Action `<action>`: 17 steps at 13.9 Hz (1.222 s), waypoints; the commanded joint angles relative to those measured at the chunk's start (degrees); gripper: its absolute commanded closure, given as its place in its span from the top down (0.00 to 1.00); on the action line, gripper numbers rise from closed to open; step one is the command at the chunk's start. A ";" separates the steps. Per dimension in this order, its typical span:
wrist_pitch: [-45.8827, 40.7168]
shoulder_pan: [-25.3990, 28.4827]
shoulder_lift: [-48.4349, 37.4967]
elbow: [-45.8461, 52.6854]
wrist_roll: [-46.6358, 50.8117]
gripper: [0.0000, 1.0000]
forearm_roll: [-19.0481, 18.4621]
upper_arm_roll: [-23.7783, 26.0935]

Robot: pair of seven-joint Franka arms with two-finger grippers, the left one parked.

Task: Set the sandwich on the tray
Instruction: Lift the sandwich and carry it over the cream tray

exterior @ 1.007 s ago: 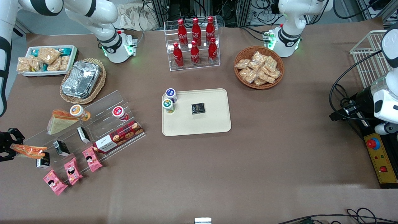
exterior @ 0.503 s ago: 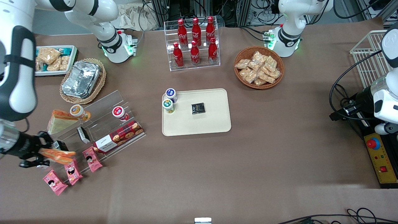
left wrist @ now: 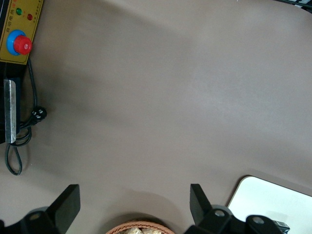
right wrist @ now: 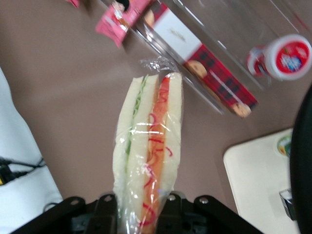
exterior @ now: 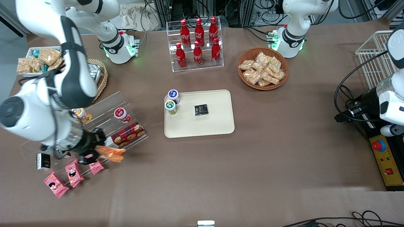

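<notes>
The sandwich [exterior: 111, 154], a clear-wrapped wedge of white bread with red-orange and green filling, hangs in the air in my right gripper [exterior: 94, 152], which is shut on it. It is above the table just in front of the acrylic shelf, nearer the front camera than the cookie box. In the right wrist view the sandwich [right wrist: 148, 156] sticks out from between the black fingers [right wrist: 108, 212] of the gripper [right wrist: 139, 210]. The cream-beige tray [exterior: 216, 124] lies flat at the table's middle, well off toward the parked arm's end from the sandwich; its corner [right wrist: 253, 180] shows in the wrist view.
Two small cups [exterior: 172, 102] and a black packet [exterior: 200, 109] sit on the tray. The stepped acrylic shelf [exterior: 104, 104] holds a tartan cookie box [exterior: 127, 134] and a red-lidded cup [exterior: 121, 114]. Pink snack packs [exterior: 72, 171] lie on its front edge. A cola rack [exterior: 197, 44] and snack basket [exterior: 262, 67] stand farther back.
My gripper has carried the sandwich from the working arm's edge of the table, past the shelf's front, toward the tray. The arm now covers much of the shelf.
</notes>
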 commanded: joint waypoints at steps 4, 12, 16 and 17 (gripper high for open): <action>1.90 11.93 0.77 -0.60 12.42 0.06 -4.67 -0.70; 10.59 25.03 6.48 -4.37 28.34 0.02 -7.92 -0.70; 17.26 30.22 7.72 -9.46 31.25 0.02 -8.27 -0.79; 19.37 31.02 7.89 -10.95 31.25 0.02 -8.27 -0.79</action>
